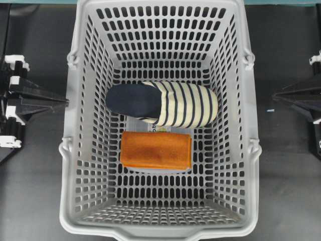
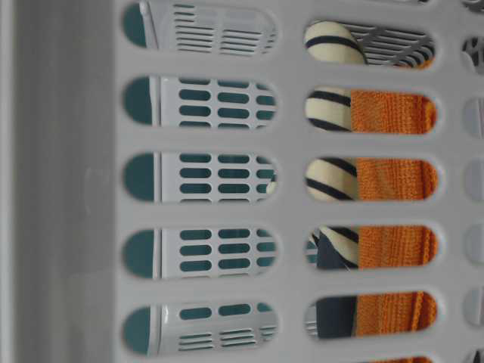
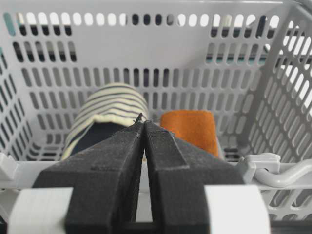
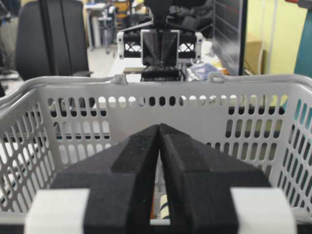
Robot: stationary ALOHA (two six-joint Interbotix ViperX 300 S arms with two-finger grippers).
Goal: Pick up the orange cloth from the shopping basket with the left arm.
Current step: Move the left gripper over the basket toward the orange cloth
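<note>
On the floor of the shopping basket [image 1: 72,150], a little toward 6 o'clock from its middle in the overhead view, lies the orange cloth [image 1: 156,150]. It is a flat folded rectangle, and its long axis runs from 9 o'clock to 3 o'clock, across the basket. Just beside it, on the 12 o'clock side, lies a striped slipper [image 1: 163,103] with the same direction of long axis; its dark navy end points to 9 o'clock. The two are very close, and I cannot tell if they touch. A white sheet with print shows a little between them, under the cloth.

The basket stands on a dark desk [image 1: 35,191]. The left claw [image 1: 64,102] is outside the basket wall at 9 o'clock, its tip near the rim. In the left wrist view its two black fingers [image 3: 117,161] are pressed together and hold nothing. The right claw [image 4: 159,126] is at 3 o'clock, also outside the basket, closed and empty.
</note>
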